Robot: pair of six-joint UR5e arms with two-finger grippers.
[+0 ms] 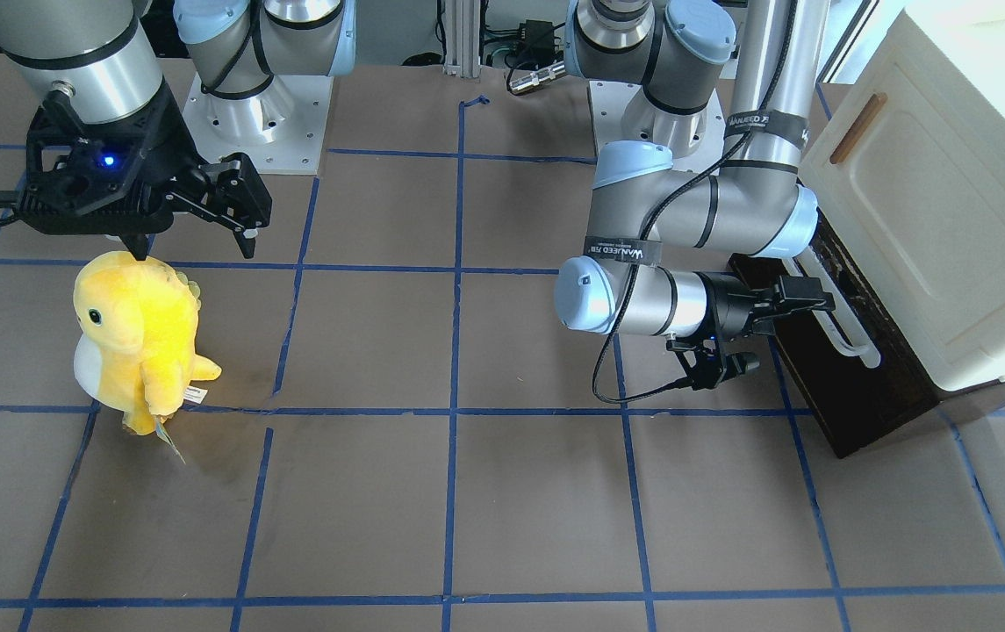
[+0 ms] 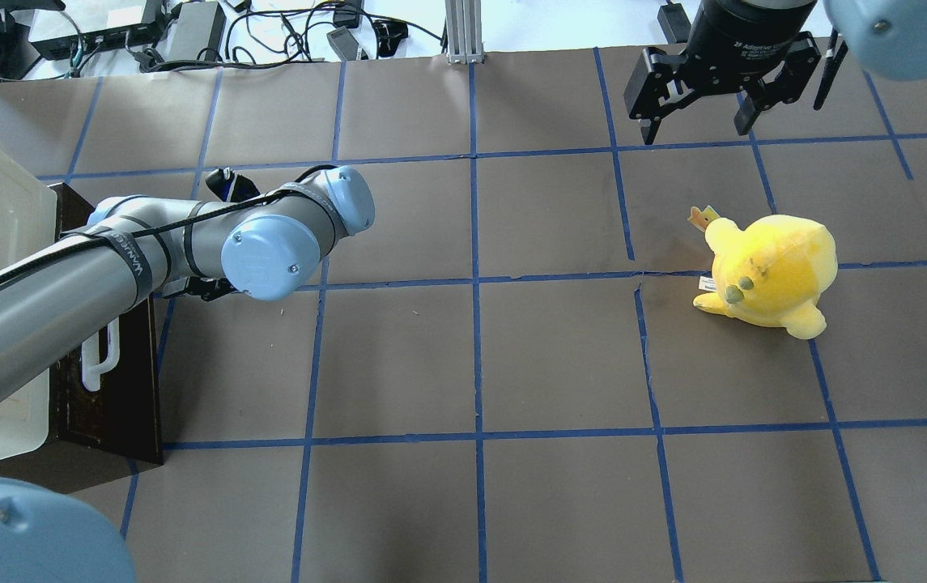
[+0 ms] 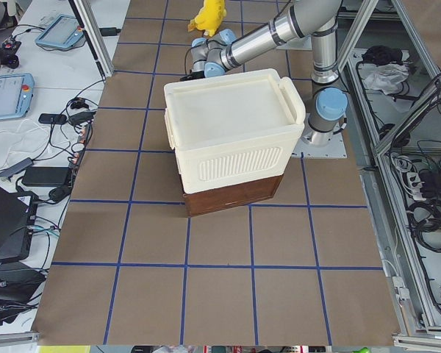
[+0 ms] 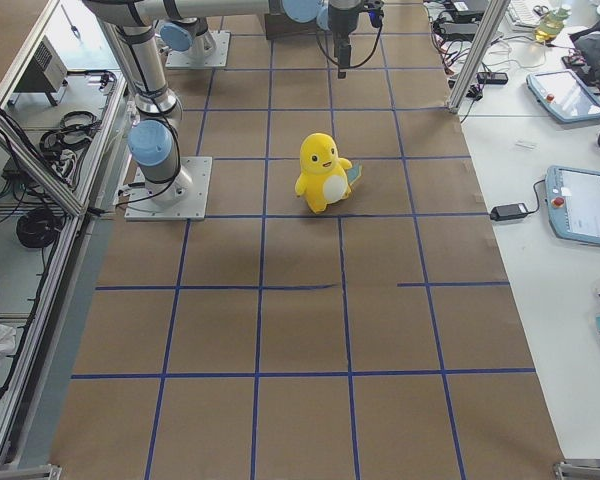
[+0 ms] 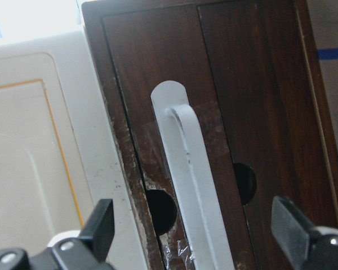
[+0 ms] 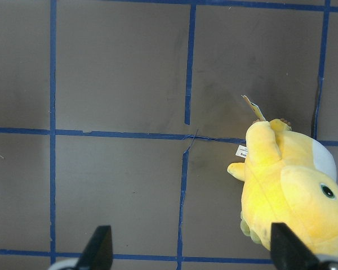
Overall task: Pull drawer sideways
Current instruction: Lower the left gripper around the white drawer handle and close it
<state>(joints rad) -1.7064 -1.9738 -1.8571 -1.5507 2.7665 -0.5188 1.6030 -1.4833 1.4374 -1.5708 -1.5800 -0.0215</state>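
Left wrist-mounted view: hovers with left gripper [image 5: 194, 230] spread wide astride white handle [image 5: 186, 169] of drawer [image 5: 259, 112], tucked under cream cabinet [image 5: 34, 157] at table's left end. Holds right gripper [image 6: 191, 244] likewise agape near yellow plush [image 6: 287, 191].

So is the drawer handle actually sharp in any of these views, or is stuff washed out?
Left wrist view: the white handle and dark drawer front are sharp, the left claw at the bottom edge is soft, the top left corner is blown out. Front-facing view: the top of the cream cabinet is overexposed.
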